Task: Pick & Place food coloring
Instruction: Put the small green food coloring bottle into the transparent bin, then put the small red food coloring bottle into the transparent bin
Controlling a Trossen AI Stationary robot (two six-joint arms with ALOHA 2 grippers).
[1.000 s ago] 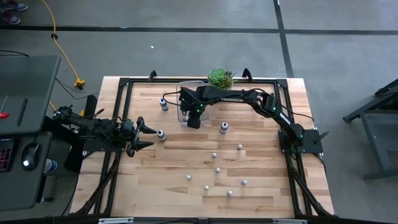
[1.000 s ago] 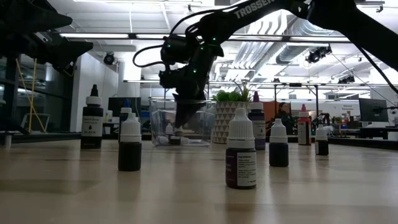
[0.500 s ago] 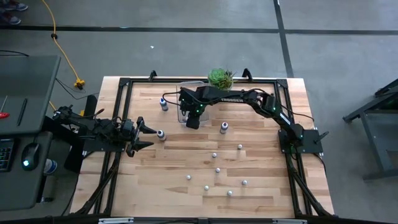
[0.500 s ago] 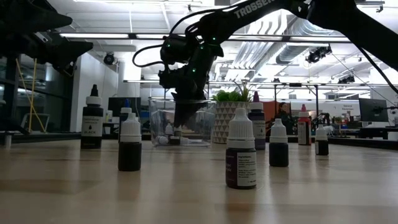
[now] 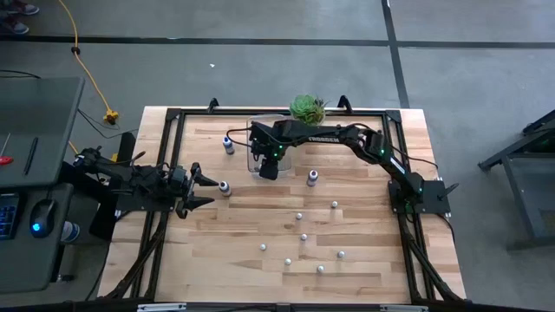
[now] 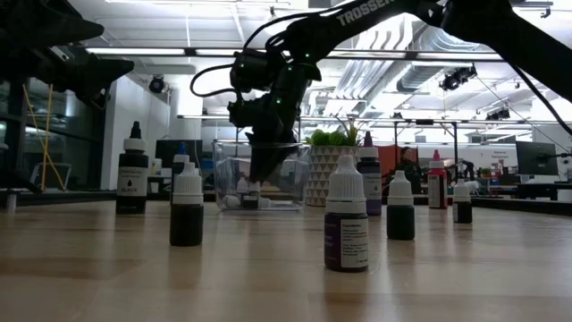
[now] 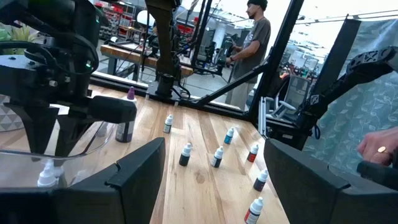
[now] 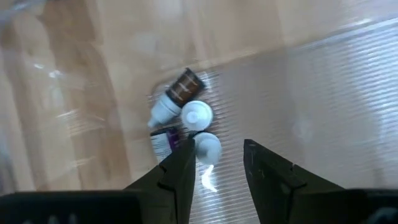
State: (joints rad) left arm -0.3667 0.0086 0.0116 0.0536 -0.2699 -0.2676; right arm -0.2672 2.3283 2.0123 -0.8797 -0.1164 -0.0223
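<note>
The food coloring bottles are tiny droppers with white caps. Several stand scattered on the wooden table, among them one (image 5: 225, 186) just ahead of my left gripper and one (image 5: 312, 178) right of the clear bin (image 5: 253, 160). My right gripper (image 5: 270, 169) points down into the bin, open (image 8: 219, 146). Below it on the bin floor are a lying brown bottle (image 8: 183, 86) and two white-capped ones (image 8: 198, 115). My left gripper (image 5: 204, 189) hovers open near the table's left edge (image 7: 212, 146).
A green succulent in a white pot (image 5: 307, 108) stands at the far edge just behind the bin. A black frame (image 5: 178, 117) runs around the table. Several bottles (image 6: 347, 224) stand across the middle and near part. A person (image 7: 252, 37) stands in the room beyond.
</note>
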